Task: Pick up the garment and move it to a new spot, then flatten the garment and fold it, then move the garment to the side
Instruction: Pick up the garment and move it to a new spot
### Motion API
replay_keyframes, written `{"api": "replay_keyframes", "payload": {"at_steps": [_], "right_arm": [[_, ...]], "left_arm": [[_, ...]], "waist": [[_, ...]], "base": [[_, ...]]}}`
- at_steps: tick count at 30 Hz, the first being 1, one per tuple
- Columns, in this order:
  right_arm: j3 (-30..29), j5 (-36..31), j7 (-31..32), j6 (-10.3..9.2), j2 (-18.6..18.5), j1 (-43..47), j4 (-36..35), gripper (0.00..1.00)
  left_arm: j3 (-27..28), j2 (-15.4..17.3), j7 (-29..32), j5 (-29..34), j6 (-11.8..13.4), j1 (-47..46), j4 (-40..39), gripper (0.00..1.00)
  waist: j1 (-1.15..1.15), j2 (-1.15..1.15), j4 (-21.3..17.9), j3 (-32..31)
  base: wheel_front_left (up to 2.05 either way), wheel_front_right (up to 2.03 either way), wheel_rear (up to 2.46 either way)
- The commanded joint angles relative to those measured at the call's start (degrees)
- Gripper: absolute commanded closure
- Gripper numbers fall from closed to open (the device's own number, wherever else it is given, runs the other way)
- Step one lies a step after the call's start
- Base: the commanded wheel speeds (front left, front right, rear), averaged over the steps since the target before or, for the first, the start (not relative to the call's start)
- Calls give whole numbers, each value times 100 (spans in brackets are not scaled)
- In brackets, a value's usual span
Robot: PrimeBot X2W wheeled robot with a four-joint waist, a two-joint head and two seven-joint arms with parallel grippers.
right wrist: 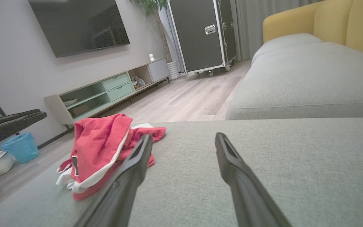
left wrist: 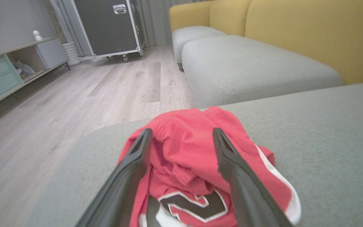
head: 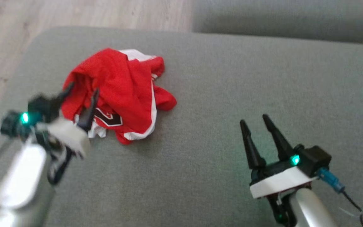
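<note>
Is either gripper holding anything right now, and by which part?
Nothing is held. The left gripper is open, poised at the garment but not closed on it; the right gripper is open over the cushion.

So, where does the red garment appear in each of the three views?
Head view: red garment left of centre, in the upper half, with the open left gripper at its left edge.
Left wrist view: red garment at bottom centre, straight ahead of that gripper.
Right wrist view: red garment left of centre, at middle height.
Shared landmark: the grey cushion under it, with wood floor beyond the edge.
</note>
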Motion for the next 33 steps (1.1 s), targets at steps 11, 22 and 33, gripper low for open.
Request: {"api": "replay_keyframes", "payload": {"at_steps": [11,22,33], "right_arm": [[-40,-77,-62,-4,-27,-631,-364,0],[-105,-91,-62,-4,-27,-757,-403,0],[-96,-5,-62,-4,-27,-575,-286,0]], "left_arm": [[-763,1083,1619,-1124,11,-2131,1263,0],[-1287,1178,1686,-1912,10,-2573,1862,87],[-1429,1374,71,-2441,10,-2567,1536,100]], "waist": [[-1,0,-597,1042],[-1,0,-797,1270],[-1,0,-781,625]], "base": [[0,0,0],[0,0,0],[0,0,0]]}}
